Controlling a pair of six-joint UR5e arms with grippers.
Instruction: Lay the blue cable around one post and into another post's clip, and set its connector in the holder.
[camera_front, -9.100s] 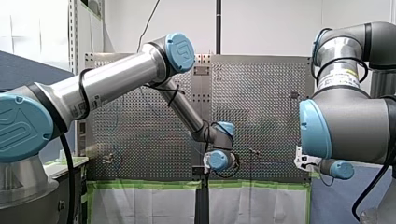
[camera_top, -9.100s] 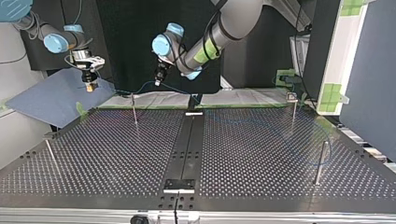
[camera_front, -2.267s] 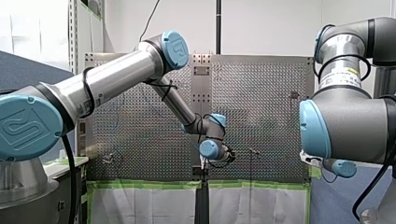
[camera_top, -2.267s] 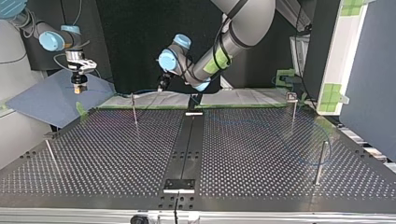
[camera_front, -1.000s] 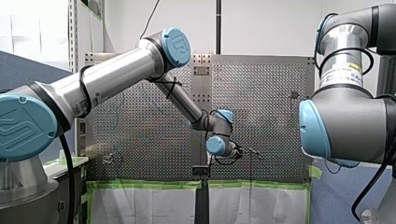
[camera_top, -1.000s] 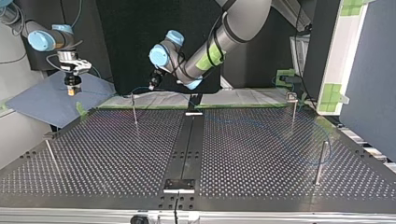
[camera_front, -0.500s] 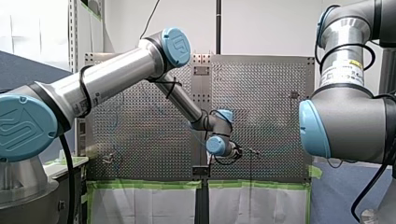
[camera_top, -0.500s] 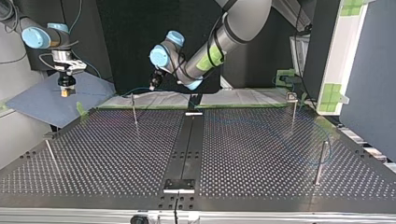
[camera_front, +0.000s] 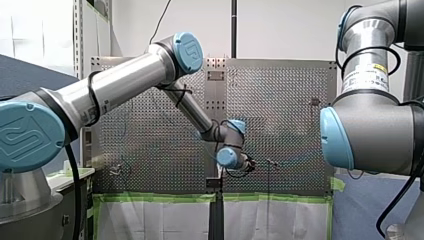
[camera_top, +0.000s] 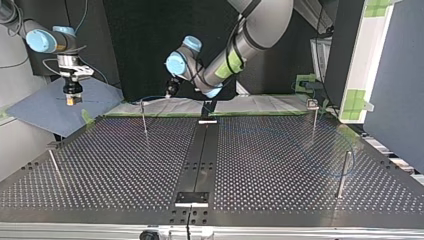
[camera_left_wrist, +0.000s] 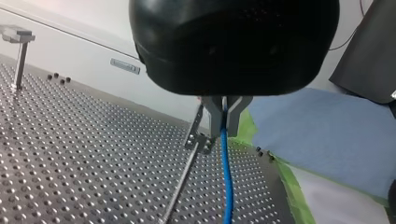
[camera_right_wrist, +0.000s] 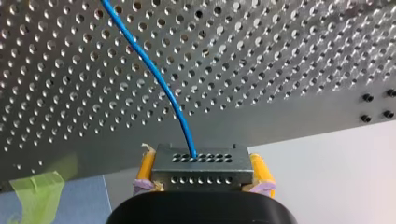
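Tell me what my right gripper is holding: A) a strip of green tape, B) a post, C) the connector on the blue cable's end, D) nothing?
C: the right wrist view shows my right gripper with its yellow pads closed on the grey connector, the blue cable running out of it.

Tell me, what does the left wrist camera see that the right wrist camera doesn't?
Only the left wrist view shows a post with a clip beside the left jaws, which pinch the blue cable. Only the right wrist view shows the grey connector held between yellow pads. Both show the cable, the perforated table and green tape.
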